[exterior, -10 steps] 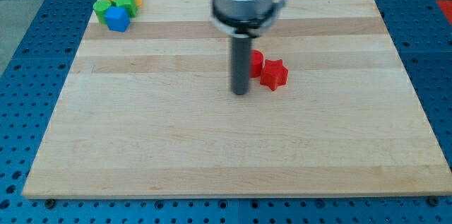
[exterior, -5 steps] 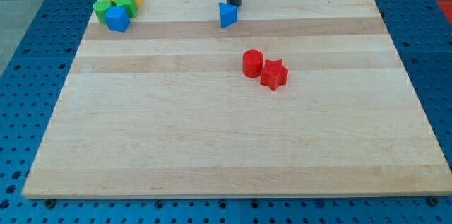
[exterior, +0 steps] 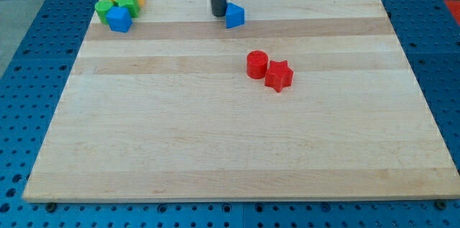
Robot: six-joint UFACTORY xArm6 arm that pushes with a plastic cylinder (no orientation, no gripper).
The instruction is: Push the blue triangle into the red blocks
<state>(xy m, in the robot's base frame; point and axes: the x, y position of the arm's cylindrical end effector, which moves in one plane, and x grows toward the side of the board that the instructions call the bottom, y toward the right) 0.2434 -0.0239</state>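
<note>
Shifted left, my tip (exterior: 218, 14) touches blue triangle (exterior: 234, 16)'s left side.

We see a table (exterior: 215, 142) of pale wood, smooth and matt, its grain running in long strips, resting on a blue perforated base (exterior: 29, 41) that looks like painted metal. The blue triangle (exterior: 234, 16), red cylinder (exterior: 256, 64) and red star (exterior: 279, 76) look like smooth plastic with a soft sheen. The dark rod ending in my tip (exterior: 218, 15) looks matt.
</note>
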